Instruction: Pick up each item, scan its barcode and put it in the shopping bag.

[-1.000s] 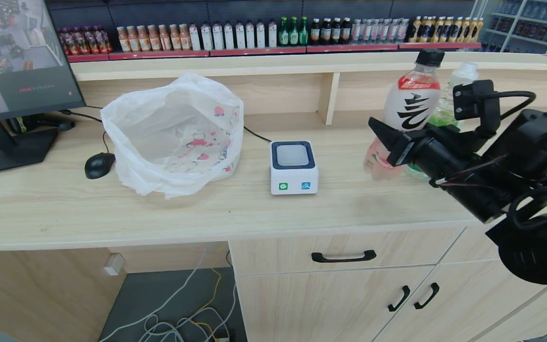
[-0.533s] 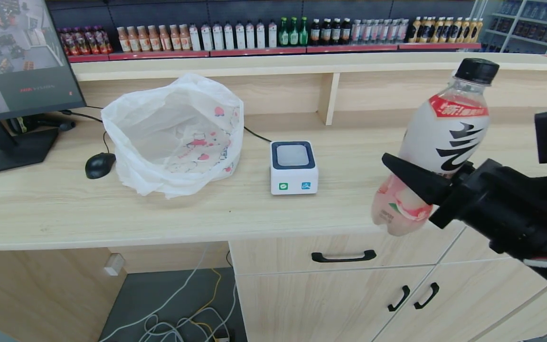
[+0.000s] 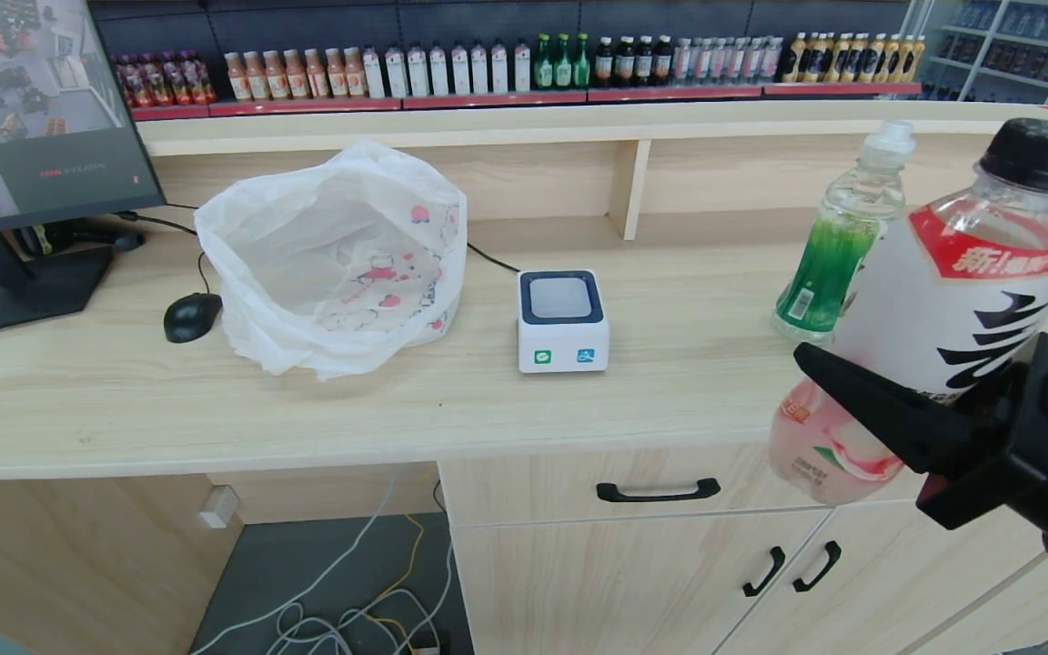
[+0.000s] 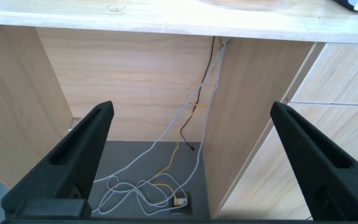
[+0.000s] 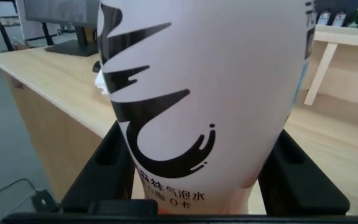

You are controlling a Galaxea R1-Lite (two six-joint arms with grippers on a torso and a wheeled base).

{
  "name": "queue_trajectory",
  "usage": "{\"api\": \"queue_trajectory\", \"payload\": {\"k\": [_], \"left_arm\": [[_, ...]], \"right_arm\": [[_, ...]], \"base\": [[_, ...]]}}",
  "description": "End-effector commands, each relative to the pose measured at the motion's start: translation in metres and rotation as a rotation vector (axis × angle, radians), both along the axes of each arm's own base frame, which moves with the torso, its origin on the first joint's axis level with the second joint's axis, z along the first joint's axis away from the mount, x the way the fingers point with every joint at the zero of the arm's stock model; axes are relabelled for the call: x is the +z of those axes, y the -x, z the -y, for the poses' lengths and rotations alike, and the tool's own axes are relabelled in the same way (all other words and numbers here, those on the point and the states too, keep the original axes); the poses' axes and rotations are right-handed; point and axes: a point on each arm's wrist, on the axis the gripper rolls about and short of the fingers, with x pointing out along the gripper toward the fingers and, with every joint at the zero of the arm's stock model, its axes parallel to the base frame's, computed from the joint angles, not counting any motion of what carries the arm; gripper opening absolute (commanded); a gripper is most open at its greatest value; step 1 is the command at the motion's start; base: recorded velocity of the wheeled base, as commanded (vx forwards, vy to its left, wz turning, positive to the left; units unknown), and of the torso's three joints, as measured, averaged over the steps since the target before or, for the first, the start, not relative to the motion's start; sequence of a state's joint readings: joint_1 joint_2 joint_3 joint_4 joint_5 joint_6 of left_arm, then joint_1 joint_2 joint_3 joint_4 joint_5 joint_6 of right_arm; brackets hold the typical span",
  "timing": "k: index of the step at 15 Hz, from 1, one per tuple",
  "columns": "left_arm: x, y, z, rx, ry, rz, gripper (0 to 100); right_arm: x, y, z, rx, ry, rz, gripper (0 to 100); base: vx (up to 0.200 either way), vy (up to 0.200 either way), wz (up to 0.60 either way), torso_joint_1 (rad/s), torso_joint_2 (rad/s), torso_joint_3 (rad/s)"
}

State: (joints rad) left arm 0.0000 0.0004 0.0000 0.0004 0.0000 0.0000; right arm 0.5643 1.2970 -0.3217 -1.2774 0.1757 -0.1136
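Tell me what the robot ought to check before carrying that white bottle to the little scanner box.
1. Grip: right pincer shut on the white bottle, lifted off the counter: ok.
2. Barcode facing the scanner: cannot tell.
3. Top window of the scanner bare: ok.
4. Mouth of the shopping bag open: ok.
5. Way across: green bottle upright on the counter, to the scanner's right: ok.
6. Spare arm: left pincer open, below the counter's edge: ok.

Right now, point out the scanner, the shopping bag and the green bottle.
White box-shaped barcode scanner [image 3: 561, 298], head view, top scan window.
White printed plastic shopping bag [image 3: 378, 291], head view, printed front wall.
Green-labelled clear plastic bottle [image 3: 829, 259], head view, label.
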Motion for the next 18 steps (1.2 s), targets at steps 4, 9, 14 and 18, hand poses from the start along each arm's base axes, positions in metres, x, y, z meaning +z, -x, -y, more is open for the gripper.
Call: {"api": "queue_trajectory", "payload": {"k": [4, 9, 14, 18], "left_arm": [[0.0, 0.0, 0.0, 0.0, 0.0, 0.001, 100], [0.0, 0.0, 0.0, 0.0, 0.0, 0.001, 100], [0.0, 0.0, 0.0, 0.0, 0.0, 0.001, 100], [0.0, 0.0, 0.0, 0.0, 0.0, 0.001, 100]], "right_arm": [[0.008, 0.002, 0.017, -0.054, 0.089, 0.137, 0], [-0.01, 0.007, -0.008, 0.081, 0.251, 0.2, 0], [-0.026, 0.033, -0.081, -0.019, 0.375, 0.269, 0], [-0.026, 0.042, -0.097, -0.045, 0.422, 0.495, 0]], "base": [[0.0, 0.0, 0.0, 0.0, 0.0, 0.0], [0.0, 0.0, 0.0, 0.0, 0.0, 0.0], [0.0, 0.0, 0.0, 0.0, 0.0, 0.0], [0.0, 0.0, 0.0, 0.0, 0.0, 0.0]]}}
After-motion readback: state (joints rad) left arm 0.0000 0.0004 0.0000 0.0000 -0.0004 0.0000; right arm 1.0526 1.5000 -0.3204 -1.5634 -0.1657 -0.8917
